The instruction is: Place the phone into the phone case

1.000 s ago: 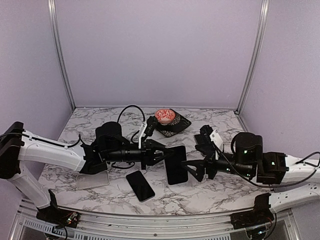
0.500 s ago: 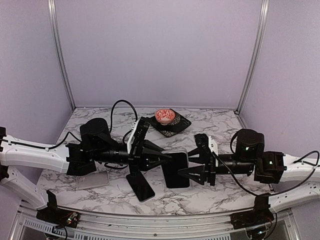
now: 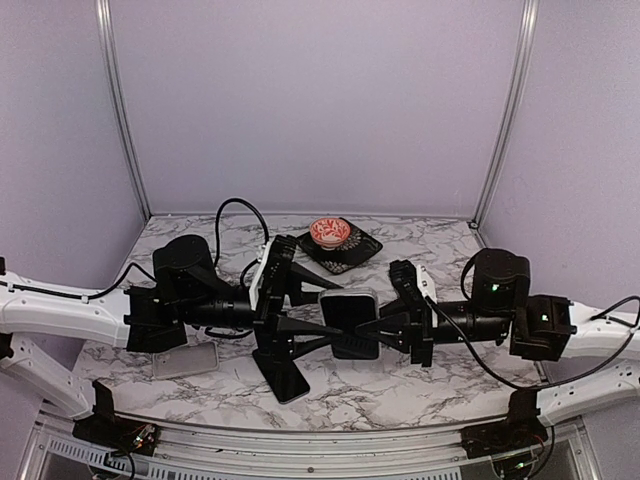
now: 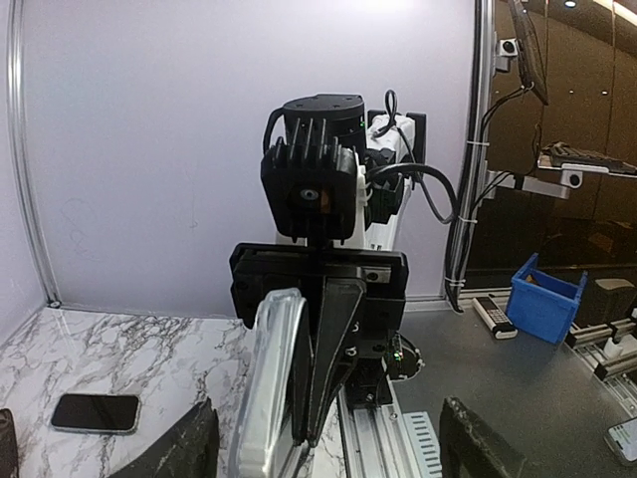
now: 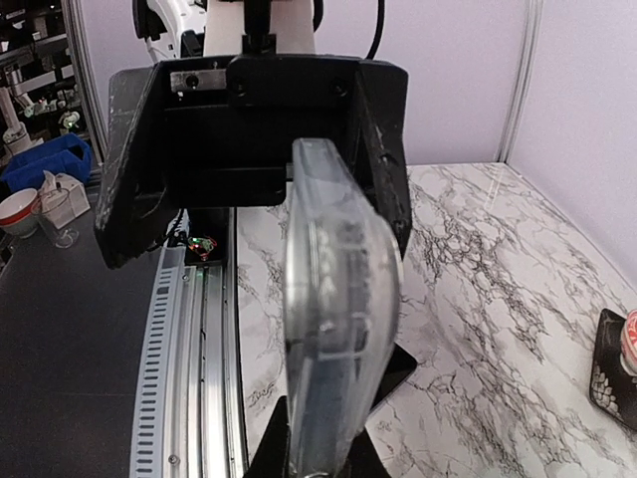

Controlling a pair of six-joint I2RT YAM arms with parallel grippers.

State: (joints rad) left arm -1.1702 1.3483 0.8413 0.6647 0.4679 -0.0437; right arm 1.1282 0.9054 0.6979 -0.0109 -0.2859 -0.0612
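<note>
The phone case (image 5: 333,329) is clear, glossy plastic, smooth along its rounded edges. The phone (image 3: 280,372) has a black, glassy, reflective face. The table (image 3: 440,385) is smooth, marble-patterned in white and grey, with a faint sheen. The bowl (image 3: 330,232) looks glazed. The mat (image 3: 355,252) beneath it is dark and scaly-textured. The frame posts (image 3: 122,110) are brushed metal.

A robot lab is shown. A marble-look table (image 3: 440,385) is closed in by plain purple walls (image 3: 320,100) and thin metal posts (image 3: 122,110), like a test booth. A left robot arm (image 3: 55,308) and a right robot arm (image 3: 540,325) are bolted at its near edge. Outside the booth, a grey workbench (image 4: 518,378), a blue bin (image 4: 542,291), hanging cables (image 4: 456,249) and a metal rail (image 5: 199,378) can be seen. Cluttered shelves (image 5: 35,50) are seen there too, as in a workroom.
</note>
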